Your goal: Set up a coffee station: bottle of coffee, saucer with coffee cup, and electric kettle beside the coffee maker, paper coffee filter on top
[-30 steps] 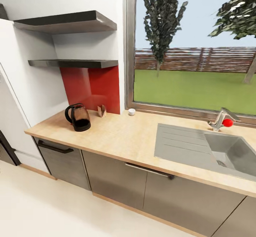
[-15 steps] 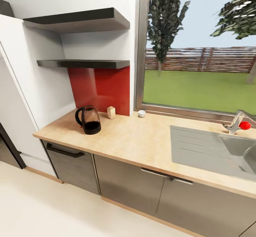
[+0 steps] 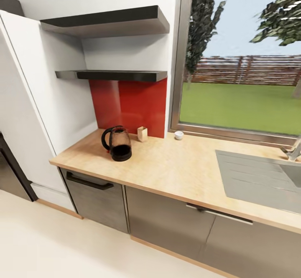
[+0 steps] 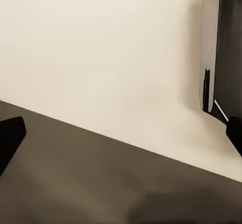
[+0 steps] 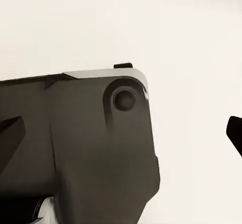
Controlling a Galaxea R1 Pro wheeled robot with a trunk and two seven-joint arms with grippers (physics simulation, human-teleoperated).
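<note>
The electric kettle [image 3: 119,144], clear glass with a black handle and base, stands on the kitchen countertop [image 3: 175,169] near its left end. Behind it, against the red backsplash, sits a small pale folded thing [image 3: 142,134] that may be the paper coffee filter. A small white coffee cup [image 3: 179,135] rests by the window sill. Two dark kitchen shelf slabs [image 3: 113,75] hang above, with nothing visible on them. The coffee maker, bottle of coffee and saucer are out of view. My left gripper [image 4: 121,135] and right gripper [image 5: 121,133] are open over the pale floor, nothing between the fingers.
A grey sink with drainboard [image 3: 259,178] fills the counter's right side under a large window. Dark grey cabinet fronts [image 3: 167,219] run below. A tall white cabinet side [image 3: 33,102] closes the left. A dark part of the robot's own body [image 5: 85,148] lies under the right gripper.
The head view has swung left, so kettle, shelves and sink have slid right in the picture; the tap with the red knob has nearly left the frame. Nothing on the counter moved.
</note>
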